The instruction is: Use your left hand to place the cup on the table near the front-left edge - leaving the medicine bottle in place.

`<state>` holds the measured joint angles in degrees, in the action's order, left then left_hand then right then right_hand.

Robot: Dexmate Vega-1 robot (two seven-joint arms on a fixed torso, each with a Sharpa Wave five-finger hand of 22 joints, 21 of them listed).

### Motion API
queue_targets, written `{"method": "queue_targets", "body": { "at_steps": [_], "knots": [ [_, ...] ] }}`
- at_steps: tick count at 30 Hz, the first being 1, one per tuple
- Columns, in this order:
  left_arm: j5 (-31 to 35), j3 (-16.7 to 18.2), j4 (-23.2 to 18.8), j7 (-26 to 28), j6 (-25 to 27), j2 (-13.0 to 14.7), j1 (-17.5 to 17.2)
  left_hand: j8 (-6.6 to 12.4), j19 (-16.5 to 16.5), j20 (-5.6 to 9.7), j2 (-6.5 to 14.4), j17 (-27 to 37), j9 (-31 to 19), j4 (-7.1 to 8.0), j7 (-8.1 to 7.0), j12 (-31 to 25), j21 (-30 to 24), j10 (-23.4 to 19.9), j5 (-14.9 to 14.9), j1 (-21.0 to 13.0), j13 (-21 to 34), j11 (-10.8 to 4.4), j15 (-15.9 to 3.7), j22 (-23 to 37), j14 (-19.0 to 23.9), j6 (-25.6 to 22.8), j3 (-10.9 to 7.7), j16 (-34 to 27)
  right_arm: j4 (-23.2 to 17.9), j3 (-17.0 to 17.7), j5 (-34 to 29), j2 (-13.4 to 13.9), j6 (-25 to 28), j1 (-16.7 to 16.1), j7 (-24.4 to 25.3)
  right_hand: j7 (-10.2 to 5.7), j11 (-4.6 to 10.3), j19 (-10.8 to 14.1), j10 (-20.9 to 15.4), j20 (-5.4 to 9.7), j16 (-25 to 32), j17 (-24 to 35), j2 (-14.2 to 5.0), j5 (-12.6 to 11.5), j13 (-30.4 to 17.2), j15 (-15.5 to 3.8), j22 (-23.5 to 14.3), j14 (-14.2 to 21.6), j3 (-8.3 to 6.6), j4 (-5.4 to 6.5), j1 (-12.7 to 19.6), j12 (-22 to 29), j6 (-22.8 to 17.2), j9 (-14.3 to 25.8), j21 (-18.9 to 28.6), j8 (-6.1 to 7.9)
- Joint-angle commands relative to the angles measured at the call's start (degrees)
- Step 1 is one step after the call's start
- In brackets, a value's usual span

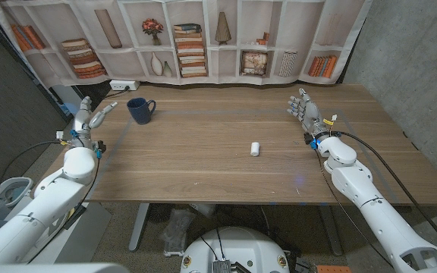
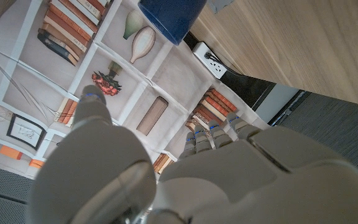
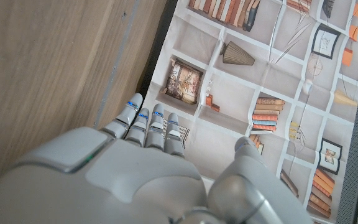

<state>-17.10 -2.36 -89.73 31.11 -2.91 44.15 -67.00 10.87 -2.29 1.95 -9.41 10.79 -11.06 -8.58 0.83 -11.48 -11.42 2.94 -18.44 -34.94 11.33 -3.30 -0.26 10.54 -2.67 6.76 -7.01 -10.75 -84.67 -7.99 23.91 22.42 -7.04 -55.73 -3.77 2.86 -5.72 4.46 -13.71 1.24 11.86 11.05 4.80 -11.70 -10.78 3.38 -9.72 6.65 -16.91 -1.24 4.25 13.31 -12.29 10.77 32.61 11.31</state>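
Observation:
A dark blue cup (image 1: pixel 139 110) stands upright on the wooden table (image 1: pixel 226 174) at the far left, its handle toward the table's middle. In the left wrist view the cup (image 2: pixel 171 17) shows just beyond my fingers. My left hand (image 1: pixel 91 117) is at the table's left edge, a short way left of the cup, open and holding nothing. A small white medicine bottle (image 1: pixel 255 149) lies on its side near the table's middle. My right hand (image 1: pixel 304 111) stands at the far right, fingers apart, empty.
A printed bookshelf backdrop (image 1: pixel 203 38) hangs behind the table's far edge. A white power strip (image 1: pixel 124 85) lies at the far left corner, seen also as the power strip (image 2: pixel 211 60) in the left wrist view. Bare wood stretches along the front.

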Motion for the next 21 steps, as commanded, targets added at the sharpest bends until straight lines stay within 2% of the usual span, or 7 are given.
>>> {"method": "queue_targets", "body": {
  "at_steps": [1,21],
  "knots": [
    [0.04,-2.03,0.76,-0.17,1.93,0.67,1.94,0.57,-0.54,0.28,-0.08,0.2,-0.3,-0.04,-0.06,-0.22,-0.12,0.14,-0.41,-0.81,0.15,-0.29,-0.07,0.07,-0.61,-0.15,0.29,-0.18,0.14,0.17,0.18,0.16,-0.22,-0.12,0.15,-0.04,0.15,0.7,-0.42,0.01,-0.22,0.15,-0.44,0.16,-0.31,-0.17,-0.3,0.43,0.09,-0.06,0.29,-0.2,-0.48,0.14,-0.13,0.06],
    [-1.08,-5.03,1.06,-0.79,7.67,1.81,5.05,0.87,-0.46,0.2,0.73,0.2,-0.3,0.09,0.3,-0.52,-0.23,-0.29,-0.79,-1.81,0.14,0.3,0.15,0.08,-0.44,-0.71,0.51,-0.3,0.62,0.05,0.19,0.01,-0.37,0.27,0.05,-0.07,0.17,0.88,-0.41,-0.01,-0.23,0.16,-0.47,0.17,-0.31,-0.14,-0.31,0.46,0.25,-0.11,0.26,-0.22,-0.47,0.14,-0.61,0.05]
  ]
}}
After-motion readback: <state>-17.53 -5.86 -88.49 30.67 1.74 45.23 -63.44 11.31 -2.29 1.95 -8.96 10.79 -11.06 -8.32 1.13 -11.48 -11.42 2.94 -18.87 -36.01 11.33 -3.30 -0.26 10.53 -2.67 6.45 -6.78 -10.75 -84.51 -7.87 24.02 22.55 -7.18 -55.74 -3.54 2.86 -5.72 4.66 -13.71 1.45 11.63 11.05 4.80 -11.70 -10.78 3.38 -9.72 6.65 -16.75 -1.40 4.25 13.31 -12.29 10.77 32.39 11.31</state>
